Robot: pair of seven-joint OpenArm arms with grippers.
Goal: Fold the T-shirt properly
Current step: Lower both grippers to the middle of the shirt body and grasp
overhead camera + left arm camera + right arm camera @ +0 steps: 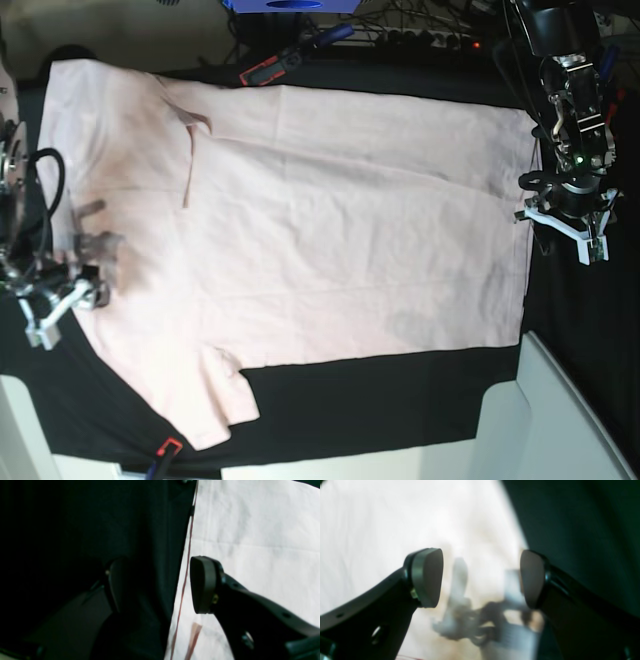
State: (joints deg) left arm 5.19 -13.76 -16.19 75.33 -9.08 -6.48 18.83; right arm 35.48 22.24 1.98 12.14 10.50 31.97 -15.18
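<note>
The pale pink T-shirt (340, 230) lies spread flat, plain side up, on the large black cloth (380, 400). Its hem is on the right and its sleeves are on the left. My left gripper (562, 228) is open at the hem edge. In the left wrist view this gripper (160, 585) straddles the hem, with one finger over the shirt (250, 542) and one over the black cloth (100, 517). My right gripper (58, 298) is open at the shirt's left edge. In the right wrist view it (480, 578) hovers over the blurred shirt (382, 517), holding nothing.
A red-and-black tool (270, 68) and cables lie along the far edge. A blue object (290, 4) stands at the top. White boards (560, 420) sit at the front right. A small orange-tipped tool (165, 452) lies at the front left.
</note>
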